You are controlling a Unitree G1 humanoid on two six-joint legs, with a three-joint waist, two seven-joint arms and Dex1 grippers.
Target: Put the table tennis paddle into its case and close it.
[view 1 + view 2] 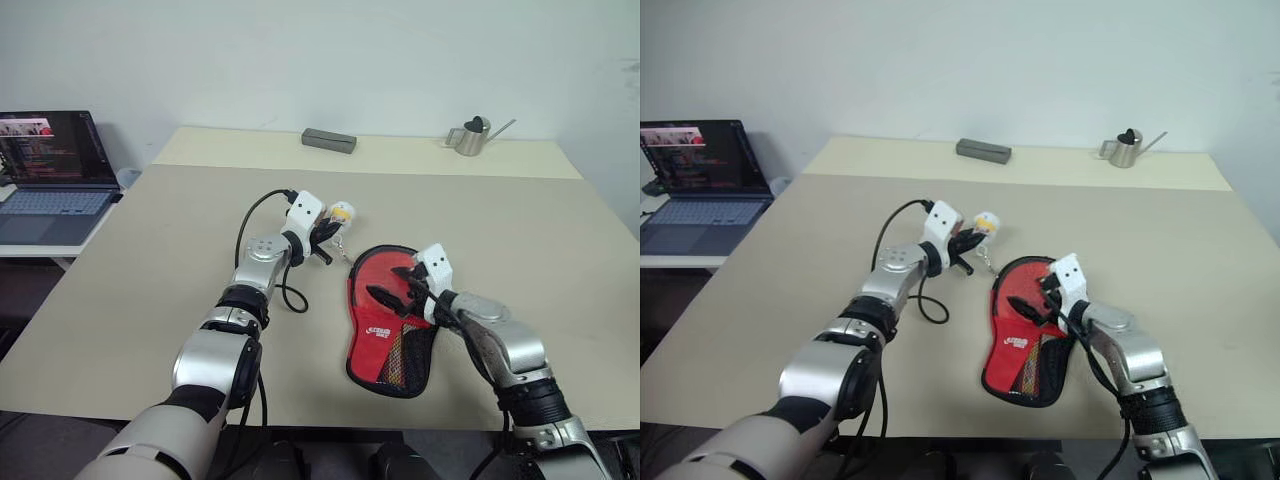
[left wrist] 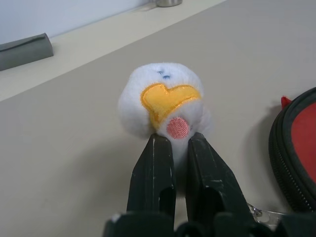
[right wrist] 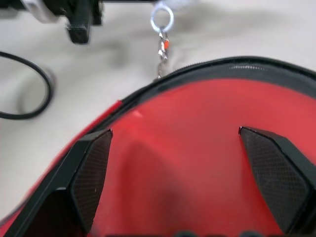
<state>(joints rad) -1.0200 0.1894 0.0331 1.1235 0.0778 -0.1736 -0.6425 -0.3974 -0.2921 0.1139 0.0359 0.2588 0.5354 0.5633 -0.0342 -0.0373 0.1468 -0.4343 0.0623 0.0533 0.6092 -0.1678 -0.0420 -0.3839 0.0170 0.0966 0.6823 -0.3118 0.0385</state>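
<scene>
From the head, the red case [image 1: 388,330] lay on the table [image 1: 150,260]. Left wrist: left hand [image 2: 175,140] pinched the zipper charm [image 2: 163,106]; a slip would stall closing. Right wrist: right hand [image 3: 175,148] gaped over the case, paddle unseen.

I'm looking down on a large beige table [image 1: 150,270] that takes up most of my view, with a paler strip running along its far edge. Behind the table stands a plain white wall [image 1: 320,60]. On that far strip lie a flat grey case [image 1: 329,140] and, well off to its right, a small metal watering can [image 1: 472,135]. Left of the table, an open laptop [image 1: 52,175] sits on a lower white desk [image 1: 30,250].
</scene>
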